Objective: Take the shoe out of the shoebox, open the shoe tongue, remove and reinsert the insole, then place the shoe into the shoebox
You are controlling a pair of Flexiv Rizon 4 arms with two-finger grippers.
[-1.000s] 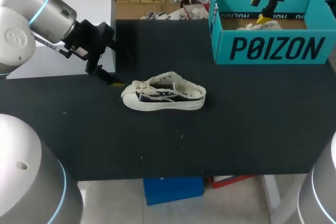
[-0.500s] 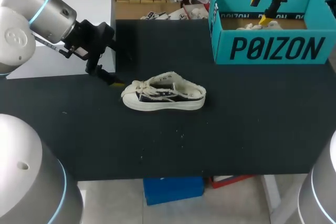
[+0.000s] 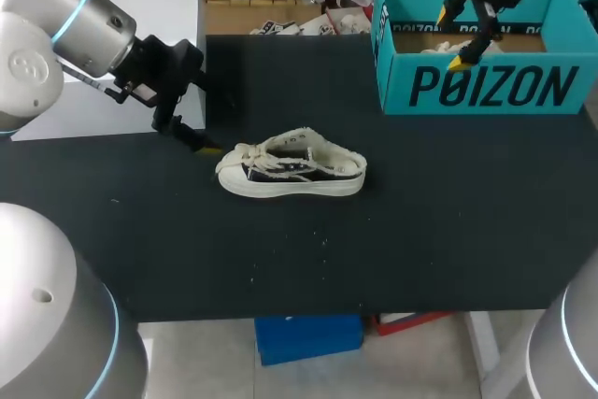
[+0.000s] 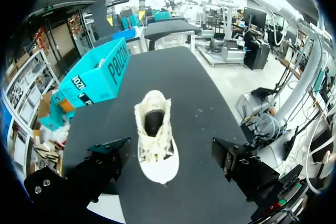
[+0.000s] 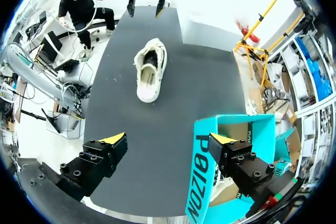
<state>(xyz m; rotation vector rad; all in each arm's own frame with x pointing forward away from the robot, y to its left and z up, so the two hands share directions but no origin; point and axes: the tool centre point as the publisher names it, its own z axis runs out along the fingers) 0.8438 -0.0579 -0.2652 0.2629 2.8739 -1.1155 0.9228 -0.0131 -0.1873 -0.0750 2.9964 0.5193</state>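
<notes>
Black tabletop [image 3: 448,231]: cream-and-black canvas sneaker [image 3: 291,170] sat upright mid-table, outside teal cardboard shoebox [image 3: 486,86]. Left gripper [image 4: 168,153] spread just beside toe; right gripper [image 5: 168,139] spread over box wall. Looked light, upper floppy: you should pinch heel collar.

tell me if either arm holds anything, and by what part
Nothing is held. The left gripper stands jaws open by the shoe, not touching it; the right gripper hangs jaws open over the shoebox.
</notes>
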